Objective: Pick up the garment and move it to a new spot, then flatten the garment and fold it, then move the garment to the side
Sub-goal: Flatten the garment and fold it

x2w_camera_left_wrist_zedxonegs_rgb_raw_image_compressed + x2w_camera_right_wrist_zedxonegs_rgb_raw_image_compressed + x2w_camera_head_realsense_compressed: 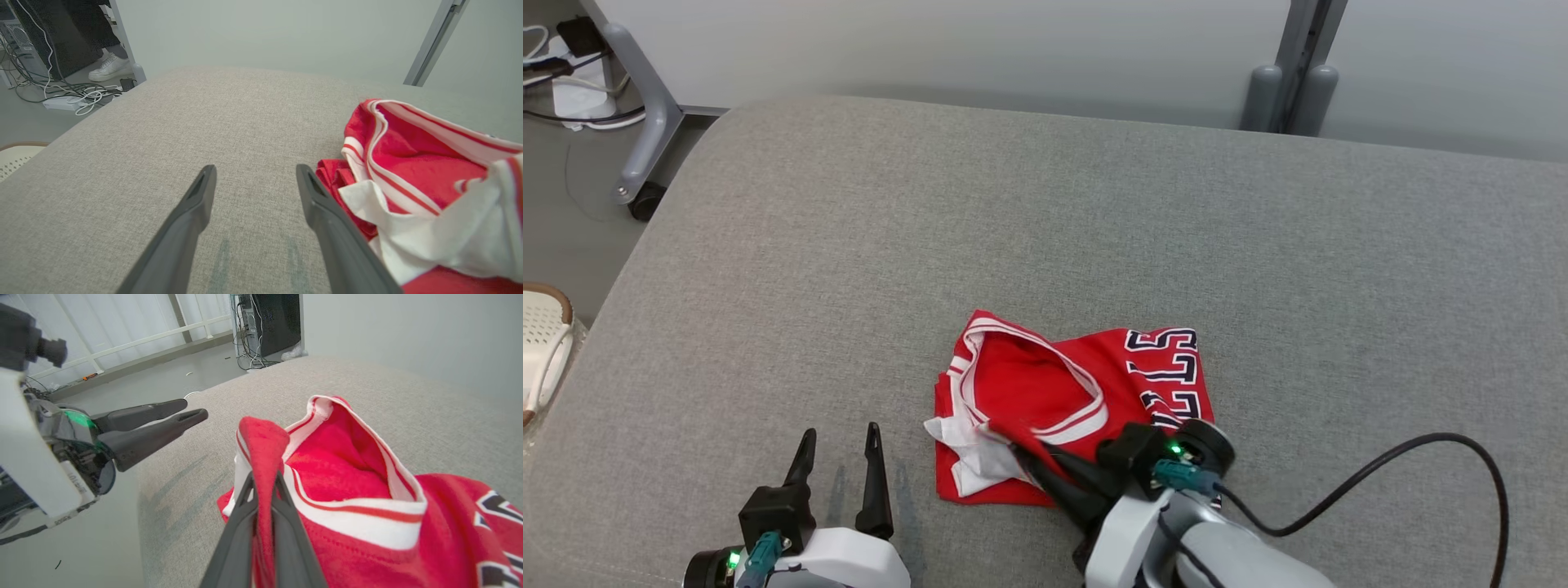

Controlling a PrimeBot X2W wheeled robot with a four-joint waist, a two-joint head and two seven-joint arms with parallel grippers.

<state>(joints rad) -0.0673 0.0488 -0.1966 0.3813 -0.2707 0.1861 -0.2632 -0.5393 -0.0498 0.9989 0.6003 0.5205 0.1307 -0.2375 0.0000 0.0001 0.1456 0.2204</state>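
Observation:
The garment (1029, 392) lies bunched on the grey padded table (1094, 204), red with white-and-red striped trim, dark lettering at its right and a white part at its lower left. My right gripper (1023, 454) is shut on a raised red fold at the garment's near edge; in the right wrist view the fold (263, 445) stands up between the closed right gripper (264, 479). My left gripper (840, 433) is open over bare table, just left of the garment (408, 163). Nothing sits between the left gripper's (255, 169) fingers, and the left gripper (192, 410) also shows in the right wrist view.
A black cable (1421, 457) loops over the table at the lower right. A wheeled frame leg (645, 122) and floor cables (73, 98) stand beyond the table's far left corner. A pale perforated object (543, 343) sits off the left edge. A person's white shoe (108, 67) is on the floor.

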